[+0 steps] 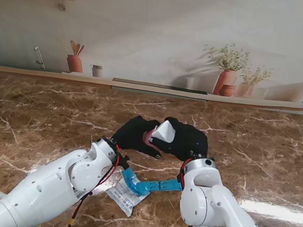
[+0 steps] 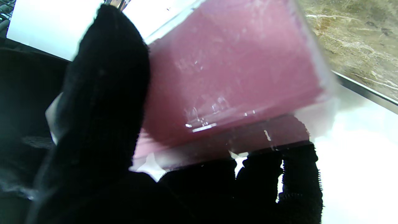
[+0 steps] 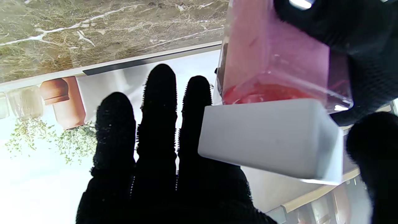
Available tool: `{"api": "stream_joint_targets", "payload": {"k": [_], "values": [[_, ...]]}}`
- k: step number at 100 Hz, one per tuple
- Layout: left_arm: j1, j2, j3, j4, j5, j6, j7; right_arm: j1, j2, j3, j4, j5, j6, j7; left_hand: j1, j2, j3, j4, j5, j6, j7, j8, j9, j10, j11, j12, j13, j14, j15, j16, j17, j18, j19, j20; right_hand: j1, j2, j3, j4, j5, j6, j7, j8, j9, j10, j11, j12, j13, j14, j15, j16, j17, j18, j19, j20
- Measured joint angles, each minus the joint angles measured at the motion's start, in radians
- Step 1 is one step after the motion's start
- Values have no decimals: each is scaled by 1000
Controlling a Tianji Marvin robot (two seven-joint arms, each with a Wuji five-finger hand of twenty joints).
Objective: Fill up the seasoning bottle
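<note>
Pink-filled bottle (image 1: pixel 149 136) was clamped in the left hand (image 1: pixel 134 134) above the desk (image 1: pixel 35 125), steadied for uncapping. Right hand (image 1: pixel 184 139) pinched its white cap (image 1: pixel 164 131), other fingers (image 3: pixel 158 102) straight. Refill packet (image 1: pixel 127 192) lay nearer.

seasoning bottle (image 1: pixel 154 135) mostly hidden between gloved hands, packet (image 1: pixel 126 192) print unreadable

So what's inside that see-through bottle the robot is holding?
The bottle looks pink all through, with something red piled against its white lid. The black fingers cover part of it, so how full it is can't be seen.
</note>
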Motion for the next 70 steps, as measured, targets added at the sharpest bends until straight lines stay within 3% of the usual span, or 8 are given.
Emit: {"api": "stream_joint_targets", "payload": {"k": [30, 50, 70], "values": [[6, -7, 0, -3, -7, 9, 12, -31, 6, 19, -35, -71, -10, 10, 0, 0, 0, 0, 0, 0, 0, 0, 0, 0, 0, 0, 0, 0, 0, 0, 0, 0, 0, 0, -56, 46, 7, 0, -43, -2, -25, -15, -73, -2, -63, -28, -39, 1, -99, -27, -37, -6, -66, -11], [11, -7, -4, -9, -4, 12, 16, -51, 5, 54, -52, -64, -49, -10, 0, 0, 0, 0, 0, 0, 0, 0, 0, 0, 0, 0, 0, 0, 0, 0, 0, 0, 0, 0, -56, 70, 6, 0, -89, -16, -39, -15, -231, 12, -208, -131, -172, 49, -337, -136, -115, 27, -219, -31], [16, -6, -9, -16, 0, 13, 16, -97, 5, 133, -107, -117, -106, 10, 0, 0, 0, 0, 0, 0, 0, 0, 0, 0, 0, 0, 0, 0, 0, 0, 0, 0, 0, 0, -37, 76, -14, 0, -106, -17, -49, -1, -318, 18, -247, -150, -269, 32, -385, -148, -186, 29, -305, -32]]}}
